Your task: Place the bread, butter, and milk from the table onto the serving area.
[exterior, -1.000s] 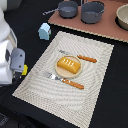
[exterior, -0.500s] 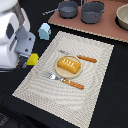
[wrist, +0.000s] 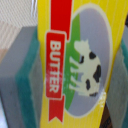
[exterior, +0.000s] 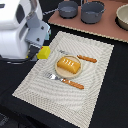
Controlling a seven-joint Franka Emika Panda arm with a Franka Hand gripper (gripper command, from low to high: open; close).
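Note:
My gripper (exterior: 41, 49) is shut on the butter (exterior: 44, 52), a yellow pack, and holds it over the left edge of the serving area's striped cream placemat (exterior: 95, 85) in the exterior view. The wrist view shows the butter (wrist: 75, 60) close up, red "BUTTER" banner and cow picture, between grey fingers (wrist: 17, 75) with teal pads. The bread (exterior: 68, 65), a golden-orange loaf, lies on the round tan plate (exterior: 59, 71) in the middle of the placemat. The milk is mostly hidden behind my gripper in the exterior view.
An orange-handled fork (exterior: 66, 81) and knife (exterior: 85, 58) lie beside the plate. A pinkish-brown board (exterior: 107, 27) at the back holds two grey pots (exterior: 68, 8) (exterior: 93, 11) and a bowl (exterior: 123, 16). The arm's white body (exterior: 17, 27) covers the exterior view's upper left.
The arm has swung in from the exterior view's left. The butter has moved in my gripper from just off the placemat's left edge to over it.

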